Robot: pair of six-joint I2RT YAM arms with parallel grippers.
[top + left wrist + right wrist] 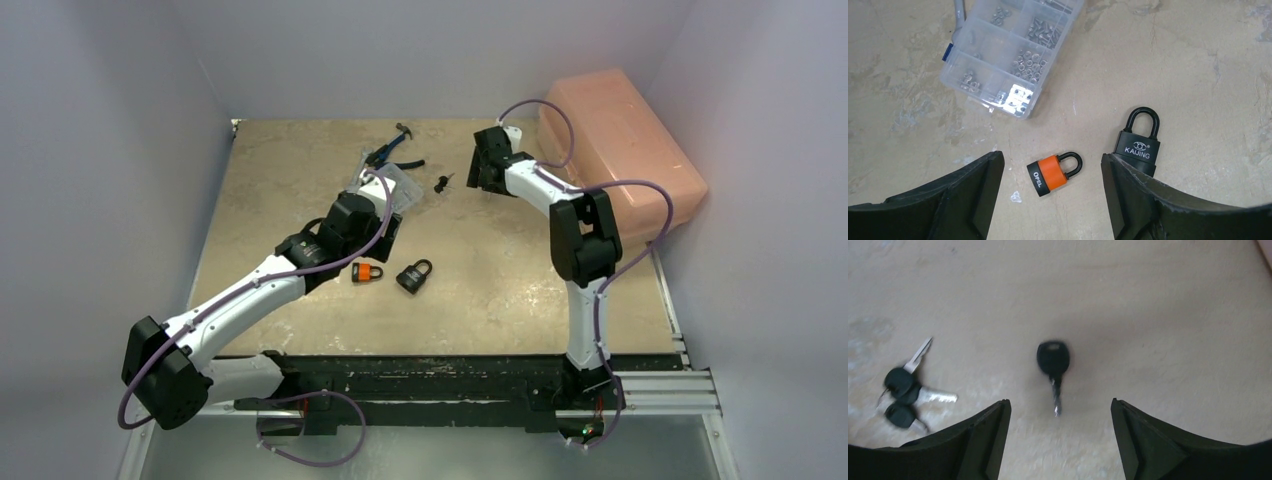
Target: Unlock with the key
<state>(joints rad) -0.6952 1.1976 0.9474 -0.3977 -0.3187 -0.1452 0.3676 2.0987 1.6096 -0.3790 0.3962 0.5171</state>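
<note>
A small orange padlock (pixel 1054 173) marked OPEL lies flat on the table between the open fingers of my left gripper (pixel 1052 157), which hovers over it and touches nothing. A larger black padlock (pixel 1139 142) lies just to its right, partly behind my right finger. Seen from above, the orange padlock (pixel 366 271) and the black padlock (pixel 414 275) lie side by side. My right gripper (pixel 1060 402) is open above a single black-headed key (pixel 1053 365) lying on the table, blade toward the fingers. A bunch of keys (pixel 905 390) lies to the left.
A clear compartment box of screws and nuts (pixel 1008 55) sits just beyond the orange padlock. A blue-handled hammer lies at the back of the table. A pink plastic bin (pixel 620 140) stands at the back right beside the right arm.
</note>
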